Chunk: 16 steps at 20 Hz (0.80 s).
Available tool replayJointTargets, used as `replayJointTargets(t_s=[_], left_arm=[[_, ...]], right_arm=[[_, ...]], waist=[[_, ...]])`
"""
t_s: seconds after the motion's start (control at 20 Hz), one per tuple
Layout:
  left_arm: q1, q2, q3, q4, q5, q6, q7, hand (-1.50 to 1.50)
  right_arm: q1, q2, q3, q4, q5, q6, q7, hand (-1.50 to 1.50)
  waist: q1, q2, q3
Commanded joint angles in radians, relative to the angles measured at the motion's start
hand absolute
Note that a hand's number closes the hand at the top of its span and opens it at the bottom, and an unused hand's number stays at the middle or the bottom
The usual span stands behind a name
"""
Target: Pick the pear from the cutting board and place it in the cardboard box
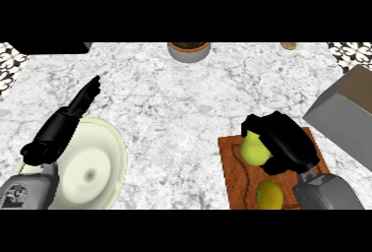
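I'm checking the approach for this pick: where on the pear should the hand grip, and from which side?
Grip the pear around its wide belly, coming from above and its right. It lies on the cutting board with its left flank bare, and the right hand is already over its right side, fingers curled round it. A yellow fruit lies close in front.

Pear (254,149) on cutting board (234,170), right of plate (94,167).

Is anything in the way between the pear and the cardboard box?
Nothing visible. The right hand is curled around the pear on the cutting board; only the board and a little counter lie between it and the cardboard box.
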Motion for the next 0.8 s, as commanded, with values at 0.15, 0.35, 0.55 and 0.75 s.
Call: replayJointTargets(t_s=[0.15, 0.35, 0.55, 0.75], left_arm=[[0.01, 0.036, 0.044, -0.047, 0.043, -0.038, 0.001, 0.0], [-0.006, 0.0, 0.006, -0.012, -0.004, -0.005, 0.003, 0.0], [-0.018, 0.032, 0.044, -0.011, 0.042, -0.052, 0.009, 0.0], [-0.003, -0.027, -0.01, -0.035, -0.012, -0.007, -0.002, 0.0]], right_arm=[[0.024, 0.034, -0.166, -0.342, -0.074, 0.091, 0.221, 1.5], [-0.06, 0.106, -0.323, -0.351, -0.156, 0.111, 0.372, 1.5], [-0.099, 0.036, -0.498, -0.329, -0.228, 0.134, 0.408, 1.5], [-0.173, -0.056, -0.638, -0.245, -0.307, 0.166, 0.414, 1.5]], waist=[[0.007, -0.001, 0.0], [0.011, 0.006, 0.0], [0.02, 0.008, 0.001], [0.022, 0.009, 0.001]])
